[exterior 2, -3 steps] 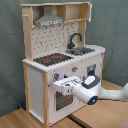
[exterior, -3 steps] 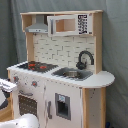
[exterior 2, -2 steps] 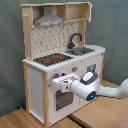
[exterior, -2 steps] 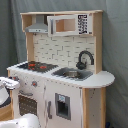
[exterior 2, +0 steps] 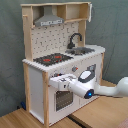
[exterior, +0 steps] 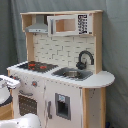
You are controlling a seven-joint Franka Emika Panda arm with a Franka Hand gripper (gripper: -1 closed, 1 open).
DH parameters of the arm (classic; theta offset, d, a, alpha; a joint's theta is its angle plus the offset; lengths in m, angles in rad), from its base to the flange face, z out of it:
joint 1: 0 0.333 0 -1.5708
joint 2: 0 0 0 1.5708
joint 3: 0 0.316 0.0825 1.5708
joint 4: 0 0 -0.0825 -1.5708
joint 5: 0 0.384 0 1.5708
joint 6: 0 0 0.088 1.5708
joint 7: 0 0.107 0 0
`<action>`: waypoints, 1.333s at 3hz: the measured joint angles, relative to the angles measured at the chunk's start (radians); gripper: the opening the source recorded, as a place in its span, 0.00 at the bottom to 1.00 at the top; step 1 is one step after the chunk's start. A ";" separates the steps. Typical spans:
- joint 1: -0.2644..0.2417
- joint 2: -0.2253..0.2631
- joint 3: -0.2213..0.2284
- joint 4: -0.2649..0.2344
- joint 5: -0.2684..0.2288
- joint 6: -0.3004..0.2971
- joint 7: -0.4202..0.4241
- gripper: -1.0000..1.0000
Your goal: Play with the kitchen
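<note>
The kitchen [exterior: 60, 95] [exterior 2: 35, 85] is a white and pale wood toy with a black-red hob [exterior: 35, 65] [exterior 2: 52, 59], a black faucet [exterior: 84, 58] [exterior 2: 75, 39] over a sink [exterior: 72, 74] [exterior 2: 83, 50], a grey hood [exterior: 37, 26] [exterior 2: 48, 20] and an oven door [exterior: 27, 103] [exterior 2: 63, 100]. In the second exterior view my gripper [exterior 2: 56, 81] is at the front panel just above the oven door, below the hob, with the arm [exterior 2: 107, 90] reaching in from the second exterior view's right. In the first exterior view only part of the gripper [exterior: 4, 86] shows, at the left edge.
The kitchen stands on a wooden floor [exterior 2: 100, 112] before a grey curtain [exterior 2: 112, 25]. A rounded counter end [exterior: 102, 78] sticks out beside the sink. A white part of the robot [exterior: 22, 121] fills the first exterior view's bottom edge.
In the second exterior view the gripper has shifted a little left and up along the kitchen's front, closer to the panel above the oven door. The kitchen itself has not moved.
</note>
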 joint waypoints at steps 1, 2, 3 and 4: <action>0.005 0.000 0.002 -0.014 0.000 -0.002 0.036 0.00; 0.006 0.000 0.002 -0.015 0.003 -0.001 0.142 0.00; 0.006 0.002 0.002 -0.017 0.021 0.005 0.256 0.00; 0.006 0.010 0.003 -0.021 0.052 0.016 0.364 0.00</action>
